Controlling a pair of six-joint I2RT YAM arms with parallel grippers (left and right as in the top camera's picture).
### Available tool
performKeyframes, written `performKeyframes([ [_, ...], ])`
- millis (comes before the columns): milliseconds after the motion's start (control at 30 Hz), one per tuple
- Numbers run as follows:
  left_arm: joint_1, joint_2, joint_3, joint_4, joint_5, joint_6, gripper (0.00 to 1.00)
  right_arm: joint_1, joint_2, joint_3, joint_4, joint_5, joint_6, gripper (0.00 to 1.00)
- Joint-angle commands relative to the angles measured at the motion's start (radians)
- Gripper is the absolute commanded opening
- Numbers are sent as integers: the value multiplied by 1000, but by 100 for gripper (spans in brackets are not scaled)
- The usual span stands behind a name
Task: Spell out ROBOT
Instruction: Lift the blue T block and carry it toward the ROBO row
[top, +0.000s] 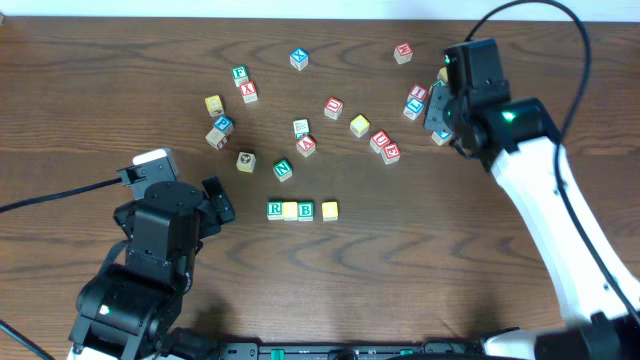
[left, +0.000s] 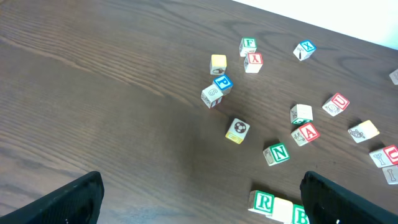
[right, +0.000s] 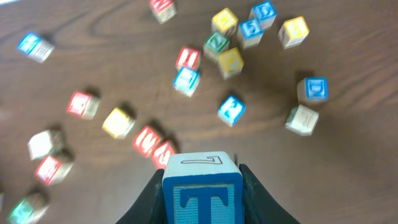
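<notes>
The blue T cube sits clamped between my right gripper's black fingers, lifted above the scattered cubes. From overhead, that gripper hovers at the far right of the table and the T cube is hidden under it. Near the front, a row lies on the table: green R, a yellow cube and green B touching, then a second yellow cube a little apart to the right. My left gripper stands open just left of the row; its wrist view shows the R by the right finger.
Loose cubes are scattered across the far half of the table: a green N, red-lettered ones, a yellow one, and a cluster beside the right gripper. A black cable runs off to the left.
</notes>
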Motion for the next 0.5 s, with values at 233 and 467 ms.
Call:
performKeyframes([
  [233,5,0,23,-2,-14,14,99,171,-90,-14,-208,-40,105,1],
  [467,5,-1,23,-1,-14,14,99,256,-87,-208,-69,-30,160,9],
])
